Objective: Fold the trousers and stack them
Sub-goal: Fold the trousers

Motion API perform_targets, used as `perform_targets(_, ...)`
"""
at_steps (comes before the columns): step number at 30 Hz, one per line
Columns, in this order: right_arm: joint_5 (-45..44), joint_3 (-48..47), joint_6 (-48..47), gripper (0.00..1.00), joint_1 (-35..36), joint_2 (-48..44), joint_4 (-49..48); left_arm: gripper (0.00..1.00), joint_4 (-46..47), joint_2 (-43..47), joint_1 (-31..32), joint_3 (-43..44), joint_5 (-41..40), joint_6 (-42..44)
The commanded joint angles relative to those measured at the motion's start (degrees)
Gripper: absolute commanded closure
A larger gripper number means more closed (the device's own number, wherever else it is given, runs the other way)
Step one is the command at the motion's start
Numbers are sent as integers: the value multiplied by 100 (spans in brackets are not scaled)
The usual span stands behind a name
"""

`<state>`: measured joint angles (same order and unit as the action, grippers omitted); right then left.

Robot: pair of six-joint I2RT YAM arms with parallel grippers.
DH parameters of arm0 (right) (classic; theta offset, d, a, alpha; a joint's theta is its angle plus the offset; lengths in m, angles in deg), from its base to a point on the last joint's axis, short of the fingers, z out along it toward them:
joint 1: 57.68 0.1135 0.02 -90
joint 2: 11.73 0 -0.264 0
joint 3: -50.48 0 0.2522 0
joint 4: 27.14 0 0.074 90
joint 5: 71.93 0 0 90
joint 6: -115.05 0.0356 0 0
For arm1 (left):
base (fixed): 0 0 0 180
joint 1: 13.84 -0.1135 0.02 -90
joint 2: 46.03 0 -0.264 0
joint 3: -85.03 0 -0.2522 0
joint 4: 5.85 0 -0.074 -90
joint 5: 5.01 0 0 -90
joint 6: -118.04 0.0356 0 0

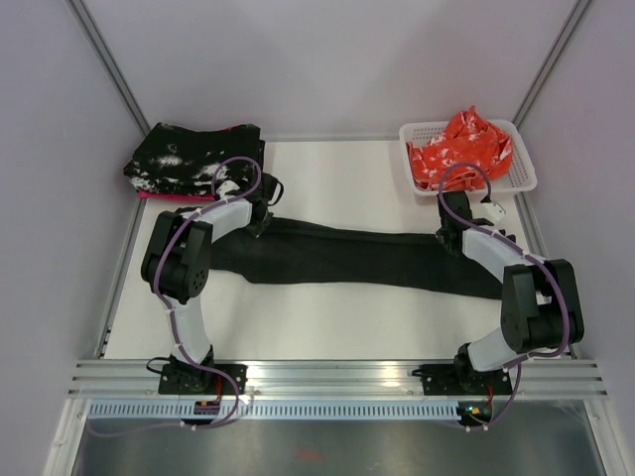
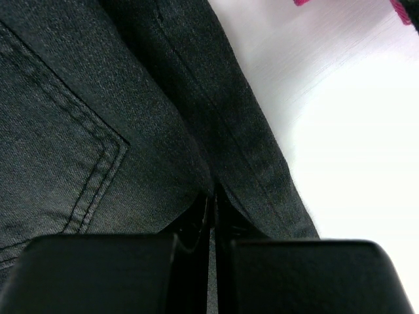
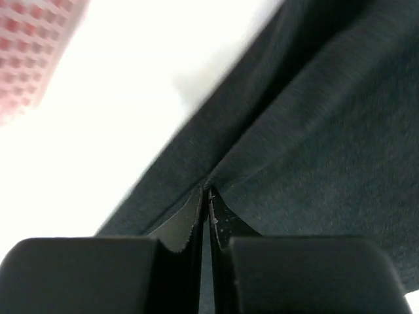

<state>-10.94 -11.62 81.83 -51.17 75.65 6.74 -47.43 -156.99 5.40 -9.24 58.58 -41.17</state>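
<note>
The black trousers (image 1: 357,256) lie stretched across the table from left to right, folded lengthwise into a long band. My left gripper (image 1: 260,224) is shut on the waist end at its far edge; the left wrist view shows cloth with a back pocket seam (image 2: 98,150) pinched between the jaws. My right gripper (image 1: 448,238) is shut on the leg end at its far edge; the right wrist view shows a fold of the dark cloth (image 3: 314,131) pinched between the jaws.
A folded stack of black cloth speckled with white (image 1: 193,159) over pink cloth sits at the far left corner. A white basket (image 1: 523,174) holding orange-red printed cloth (image 1: 461,147) stands at the far right. Metal rails run along the table's near edge.
</note>
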Motion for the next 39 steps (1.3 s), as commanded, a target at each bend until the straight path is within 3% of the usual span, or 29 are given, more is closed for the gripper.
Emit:
perform_targets(1,-640,-343,-324,92,-61,104,-69,98,-5,-40,-114,-191,-303,163)
perform_targets(9,-597,-835,-790,87,-114,1113,-341,98,4,-58,-114,-165,-426,197)
perform_targets(14,-412,-1195,-1289,70,-184,1642,-351,98,205,100,-114,-139,-593,662)
perform_targets(21,-123,-1108,-1862,69,-184,1379,-975,98,795,426,-114,-280,-813,1304)
perform_targets(23,201,-1160,-1985,56,-184,1230,-1001,93,909,496,-114,-297,-769,1541)
perform_targets(24,316,-1187,-2143,45,-184,1195,-975,88,909,540,-114,-262,-769,1586)
perform_targets(25,439,-1239,-2249,39,-184,1142,-940,60,892,601,-105,-244,-734,1708)
perform_targets(27,1034,-1432,-2590,28,-184,984,-748,28,874,942,-114,-192,-620,1962)
perform_targets(28,1273,-1503,-2923,26,-184,905,-651,1,935,1092,-114,-200,-428,2373)
perform_targets(30,1677,-1617,-3049,24,-193,598,-352,0,1277,1583,-114,-262,-129,3241)
perform_targets(33,2012,-1486,-3146,23,-193,-8,-193,0,1279,2024,-114,-367,172,3817)
perform_targets(36,2373,-1188,-3181,23,-193,-615,-123,1,955,2508,-114,-639,49,3697)
perform_targets(39,2813,-819,-3277,25,-193,-1090,-35,8,970,2921,-114,-1253,119,3442)
